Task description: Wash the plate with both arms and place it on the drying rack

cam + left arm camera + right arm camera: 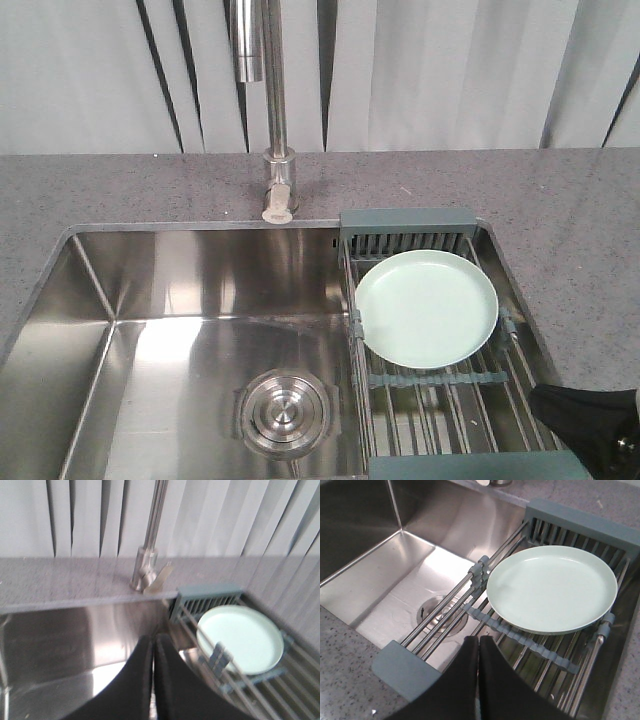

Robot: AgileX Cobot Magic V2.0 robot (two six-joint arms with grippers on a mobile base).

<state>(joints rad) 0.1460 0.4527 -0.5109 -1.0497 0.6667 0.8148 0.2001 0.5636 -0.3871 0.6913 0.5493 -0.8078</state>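
Observation:
The pale mint-green plate (427,307) lies flat on the drying rack (440,400) that spans the right end of the sink. The plate (551,588) rests on the far half of the rack (400,670), free of both grippers. My right gripper (478,641) hovers over the rack's near part, shut and empty, a short way in front of the plate. In the front view only a black part of the right arm (595,420) shows at the bottom right. My left gripper (153,640) is shut and empty above the sink, left of the plate (240,637).
A steel sink basin (150,340) with a round drain (283,410) lies left of the rack. A tall faucet (277,130) stands on the grey speckled counter (580,210) behind it. Vertical blinds (450,70) close off the back.

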